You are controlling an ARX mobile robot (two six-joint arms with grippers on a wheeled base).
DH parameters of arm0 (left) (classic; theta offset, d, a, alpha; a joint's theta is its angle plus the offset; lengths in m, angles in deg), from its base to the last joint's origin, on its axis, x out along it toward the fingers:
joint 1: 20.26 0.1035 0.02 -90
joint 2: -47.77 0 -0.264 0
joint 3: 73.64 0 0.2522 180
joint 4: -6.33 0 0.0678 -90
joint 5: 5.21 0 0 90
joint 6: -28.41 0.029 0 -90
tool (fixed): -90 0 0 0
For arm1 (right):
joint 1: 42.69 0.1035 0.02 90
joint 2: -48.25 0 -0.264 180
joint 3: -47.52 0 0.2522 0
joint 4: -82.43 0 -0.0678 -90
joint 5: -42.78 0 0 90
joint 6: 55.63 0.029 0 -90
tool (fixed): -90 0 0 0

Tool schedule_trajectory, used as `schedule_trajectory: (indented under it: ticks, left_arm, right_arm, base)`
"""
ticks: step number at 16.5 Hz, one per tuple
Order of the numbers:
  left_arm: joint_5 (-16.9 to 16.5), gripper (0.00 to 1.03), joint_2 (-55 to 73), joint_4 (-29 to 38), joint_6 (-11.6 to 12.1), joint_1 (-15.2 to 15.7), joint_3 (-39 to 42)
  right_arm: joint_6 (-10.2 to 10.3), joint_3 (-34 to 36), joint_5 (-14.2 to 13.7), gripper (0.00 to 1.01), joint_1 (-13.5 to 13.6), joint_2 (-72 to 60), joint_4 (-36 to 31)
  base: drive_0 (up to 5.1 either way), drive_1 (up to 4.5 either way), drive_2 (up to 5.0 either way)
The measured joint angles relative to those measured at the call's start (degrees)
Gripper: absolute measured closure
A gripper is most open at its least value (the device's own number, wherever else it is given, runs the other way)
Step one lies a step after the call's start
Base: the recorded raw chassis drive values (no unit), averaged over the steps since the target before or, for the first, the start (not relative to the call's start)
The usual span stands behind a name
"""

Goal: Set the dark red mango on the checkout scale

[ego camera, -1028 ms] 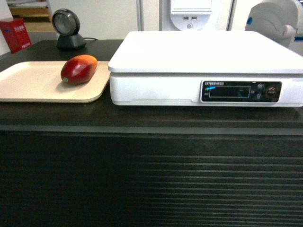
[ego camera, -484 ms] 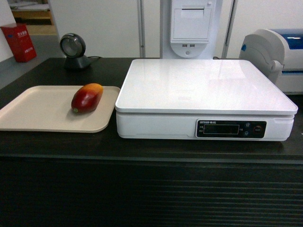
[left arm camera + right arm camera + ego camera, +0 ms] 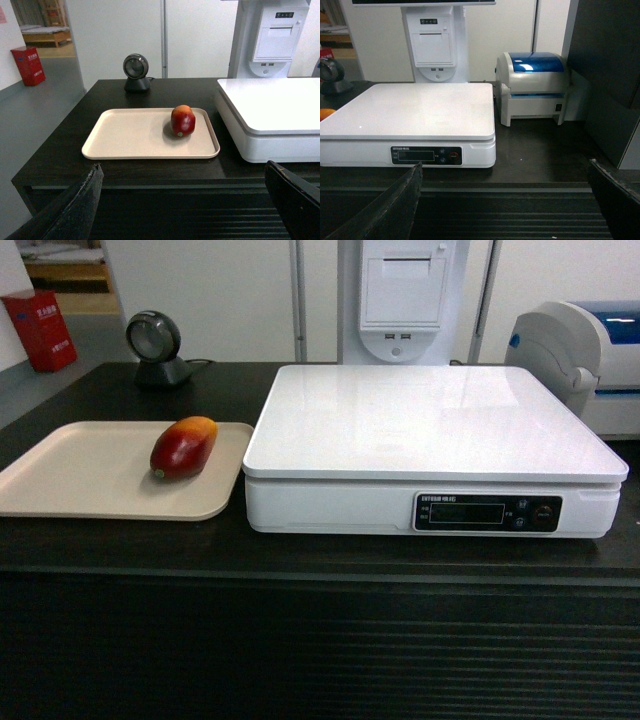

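The dark red mango [image 3: 183, 448] [image 3: 183, 120] lies on a beige tray [image 3: 70, 475] [image 3: 130, 137] on the left of the black checkout counter [image 3: 320, 545]. To its right stands the white scale [image 3: 430, 430] [image 3: 415, 107] [image 3: 270, 107], its top bare and its display strip [image 3: 487, 512] facing me. My left gripper [image 3: 182, 200] is open, low in front of the counter's ribbed panel, well short of the mango. My right gripper [image 3: 505, 200] is also open, before the counter's front edge at the scale's right corner. Neither gripper shows in the head view.
A round black barcode scanner [image 3: 155, 348] [image 3: 136, 71] stands behind the tray. A blue-and-white label printer [image 3: 585, 350] [image 3: 532, 87] sits right of the scale. A white receipt terminal [image 3: 402, 295] rises behind it. A dark panel [image 3: 607, 75] stands at the far right.
The head view rose and tilted down between one second and half a second ago, so the counter top shows more fully. Since then nothing has moved.
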Motion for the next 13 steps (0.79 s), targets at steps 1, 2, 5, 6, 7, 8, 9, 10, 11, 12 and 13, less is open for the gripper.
schedule_trajectory:
  ticks: [1, 2, 5, 6, 7, 8, 9, 10, 11, 12, 13]
  left_arm:
    - [0.00, 0.05, 0.00, 0.00, 0.00, 0.00, 0.00]
    - [0.00, 0.05, 0.00, 0.00, 0.00, 0.00, 0.00]
    - [0.00, 0.05, 0.00, 0.00, 0.00, 0.00, 0.00]
    - [0.00, 0.05, 0.00, 0.00, 0.00, 0.00, 0.00]
    - [0.00, 0.05, 0.00, 0.00, 0.00, 0.00, 0.00]
    - [0.00, 0.05, 0.00, 0.00, 0.00, 0.00, 0.00]
    - [0.00, 0.05, 0.00, 0.00, 0.00, 0.00, 0.00]
    - [0.61, 0.05, 0.07, -0.04, 0.04, -0.15, 0.00]
    - [12.63, 0.05, 2.36, 0.66, 0.39, -5.92, -0.46]
    - [19.78, 0.05, 5.03, 2.38, 0.76, -9.97, -1.18]
    - [24.22, 0.05, 6.80, 4.52, 1.55, -10.01, -1.95]
  right_arm:
    - [0.00, 0.00, 0.00, 0.03, 0.00, 0.00, 0.00]
    - [0.00, 0.00, 0.00, 0.03, 0.00, 0.00, 0.00]
    - [0.00, 0.00, 0.00, 0.03, 0.00, 0.00, 0.00]
    - [0.00, 0.00, 0.00, 0.03, 0.00, 0.00, 0.00]
    - [0.00, 0.00, 0.00, 0.03, 0.00, 0.00, 0.02]
    - [0.00, 0.00, 0.00, 0.03, 0.00, 0.00, 0.00]
    - [0.00, 0.00, 0.00, 0.03, 0.00, 0.00, 0.00]
    - [0.00, 0.00, 0.00, 0.03, 0.00, 0.00, 0.00]
    - [-0.02, 0.00, -0.02, 0.03, 0.00, 0.00, 0.02]
    - [0.00, 0.00, 0.07, 0.03, 0.00, 0.00, 0.00]
    - [0.02, 0.00, 0.00, 0.03, 0.00, 0.00, 0.00]
  base:
    - [0.0, 0.00, 0.0]
    - [0.0, 0.00, 0.0]
    - [0.0, 0.00, 0.0]
    - [0.0, 0.00, 0.0]
    - [0.0, 0.00, 0.0]
    - [0.0, 0.00, 0.0]
    - [0.0, 0.00, 0.0]
    - [0.0, 0.00, 0.0]
    - [0.0, 0.00, 0.0]
    - [0.0, 0.00, 0.0]
    - [0.0, 0.00, 0.0]
